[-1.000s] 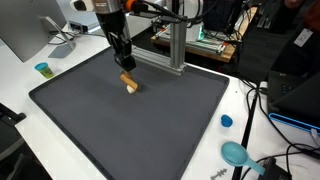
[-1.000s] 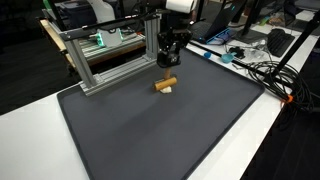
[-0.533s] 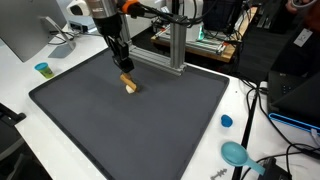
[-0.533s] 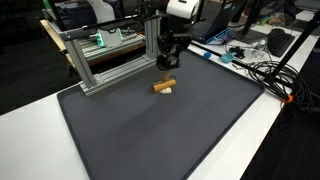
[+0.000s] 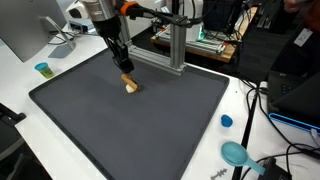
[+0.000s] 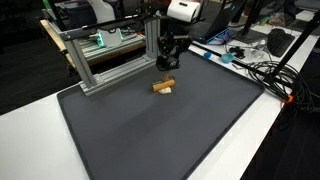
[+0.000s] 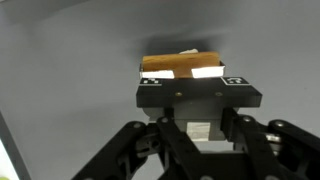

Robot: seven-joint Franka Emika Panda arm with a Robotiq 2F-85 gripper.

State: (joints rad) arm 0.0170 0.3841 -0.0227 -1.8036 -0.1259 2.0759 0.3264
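Note:
A small tan wooden cylinder with a white piece beside it (image 5: 130,83) (image 6: 163,87) is held above the dark grey mat (image 5: 130,130) (image 6: 160,130) near its far edge. My gripper (image 5: 122,66) (image 6: 168,66) holds it, pointing down. Its fingers are partly open and hold the cylinder's handle. In the wrist view the cylinder (image 7: 180,65) is below the gripper's fingertips.
An aluminium frame (image 5: 175,45) (image 6: 110,50) stands just behind the mat. A small blue cup (image 5: 42,69), a blue cap (image 5: 226,121) and a teal tool (image 5: 235,153) lie on the white table. Cables (image 6: 265,70) run along one side.
The gripper has shifted only very slightly above the mat. The cylinder's handle has stayed in the gripper.

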